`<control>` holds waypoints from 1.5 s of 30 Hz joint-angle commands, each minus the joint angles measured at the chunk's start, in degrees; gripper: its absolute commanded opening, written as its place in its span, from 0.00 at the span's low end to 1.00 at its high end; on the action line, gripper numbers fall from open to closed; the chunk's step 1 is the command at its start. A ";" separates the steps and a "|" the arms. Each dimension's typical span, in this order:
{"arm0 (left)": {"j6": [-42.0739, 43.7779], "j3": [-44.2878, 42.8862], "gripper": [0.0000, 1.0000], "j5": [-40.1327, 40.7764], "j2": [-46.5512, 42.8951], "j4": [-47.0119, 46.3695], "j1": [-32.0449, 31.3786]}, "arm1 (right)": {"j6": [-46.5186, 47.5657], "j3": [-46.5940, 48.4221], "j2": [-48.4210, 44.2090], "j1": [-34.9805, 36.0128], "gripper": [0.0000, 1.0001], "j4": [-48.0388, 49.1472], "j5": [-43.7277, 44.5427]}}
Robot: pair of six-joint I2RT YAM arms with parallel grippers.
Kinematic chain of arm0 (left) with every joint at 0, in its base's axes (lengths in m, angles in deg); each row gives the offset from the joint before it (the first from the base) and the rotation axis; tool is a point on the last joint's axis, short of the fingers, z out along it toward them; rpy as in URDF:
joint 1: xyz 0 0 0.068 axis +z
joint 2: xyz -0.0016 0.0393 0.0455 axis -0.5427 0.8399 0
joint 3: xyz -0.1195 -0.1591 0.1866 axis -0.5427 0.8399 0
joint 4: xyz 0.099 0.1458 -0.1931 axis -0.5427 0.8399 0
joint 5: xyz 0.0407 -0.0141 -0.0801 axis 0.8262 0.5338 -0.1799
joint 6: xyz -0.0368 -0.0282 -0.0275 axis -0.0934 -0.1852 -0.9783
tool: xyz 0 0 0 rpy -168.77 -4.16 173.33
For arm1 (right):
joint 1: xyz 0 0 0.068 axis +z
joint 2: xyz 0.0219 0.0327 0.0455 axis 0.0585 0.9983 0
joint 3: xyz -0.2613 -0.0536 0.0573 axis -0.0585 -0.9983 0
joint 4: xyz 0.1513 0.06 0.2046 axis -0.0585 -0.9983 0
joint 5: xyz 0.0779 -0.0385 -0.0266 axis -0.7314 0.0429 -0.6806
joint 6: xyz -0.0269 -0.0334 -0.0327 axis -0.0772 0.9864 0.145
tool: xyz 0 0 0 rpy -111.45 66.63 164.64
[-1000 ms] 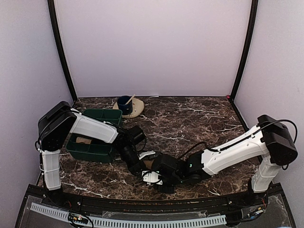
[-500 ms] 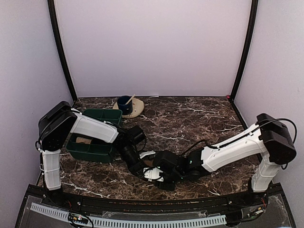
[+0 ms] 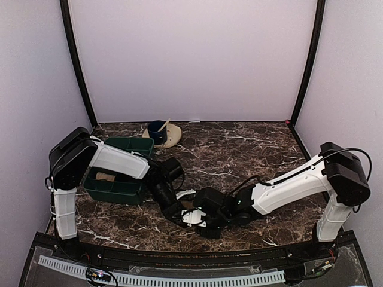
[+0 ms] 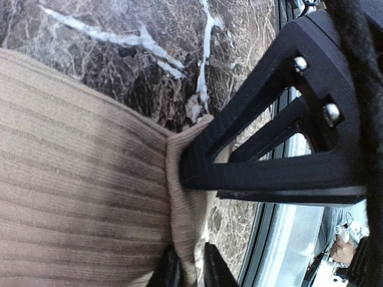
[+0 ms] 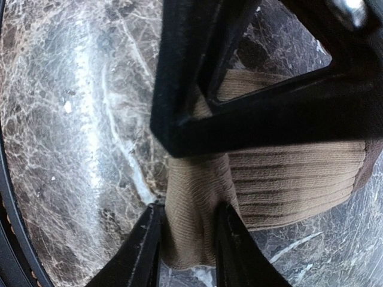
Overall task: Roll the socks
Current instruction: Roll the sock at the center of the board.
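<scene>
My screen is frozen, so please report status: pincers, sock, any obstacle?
Left pincer slightly open, opening around tan ribbed cloth sock. Right pincer partly open, closing on same sock. Sock on dark marble table. Dark green plastic bin apart, left.

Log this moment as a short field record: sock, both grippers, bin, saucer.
sock: tan, ribbed, lying on the marble table near its front edge
left gripper: slightly open, opening around a fold of the sock
right gripper: partly open, closing on the sock's bunched end, facing the left gripper
bin: green, left of both grippers, tan item inside
saucer: beige, at the back, blue cup on it
</scene>
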State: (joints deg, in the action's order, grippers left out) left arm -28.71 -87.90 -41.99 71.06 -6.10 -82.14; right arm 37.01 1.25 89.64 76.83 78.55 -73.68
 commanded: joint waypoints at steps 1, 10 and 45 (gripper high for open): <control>1.26 -0.38 0.20 1.25 0.49 2.52 0.32 | -0.08 0.45 3.81 -1.32 0.27 -4.09 -0.92; -0.30 0.16 0.30 3.65 -1.06 1.26 0.88 | -0.90 1.56 5.12 -2.29 0.18 -6.87 -3.24; -10.46 9.59 0.40 25.14 -16.45 -13.24 4.98 | -6.56 3.19 5.00 -4.82 0.00 -9.36 -16.44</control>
State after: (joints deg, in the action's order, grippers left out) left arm -36.84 -80.73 -22.19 59.15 -16.26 -77.38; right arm 32.66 5.54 92.02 72.17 74.94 -84.49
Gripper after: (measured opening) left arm 0.394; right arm 0.057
